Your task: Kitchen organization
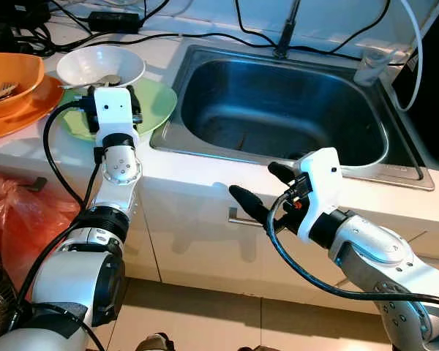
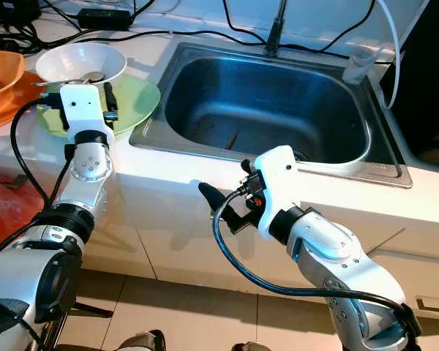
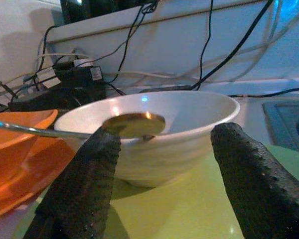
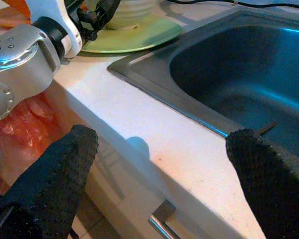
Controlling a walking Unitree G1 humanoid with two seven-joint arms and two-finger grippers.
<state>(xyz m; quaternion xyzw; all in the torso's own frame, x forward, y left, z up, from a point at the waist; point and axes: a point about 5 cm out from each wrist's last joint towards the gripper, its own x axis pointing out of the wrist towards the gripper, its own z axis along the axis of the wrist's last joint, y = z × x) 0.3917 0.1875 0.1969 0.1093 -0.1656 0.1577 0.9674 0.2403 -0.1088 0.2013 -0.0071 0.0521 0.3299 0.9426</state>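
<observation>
Just ahead of the left gripper's [image 3: 162,164] parted, empty fingers, a white bowl [image 3: 154,129] holding a spoon [image 3: 132,124] sits on the green plate [image 3: 189,199], so the reach-to-grasp step seems underway; the right gripper [image 4: 154,164] hovers released beside the sink [image 1: 278,110].

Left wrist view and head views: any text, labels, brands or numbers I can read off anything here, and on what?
None can be read.
Black power adapter behind the white bowl: it carries a pale label, too blurred to read.
Left gripper, right gripper, green plate, orange bowl and sink: no markings visible.
</observation>
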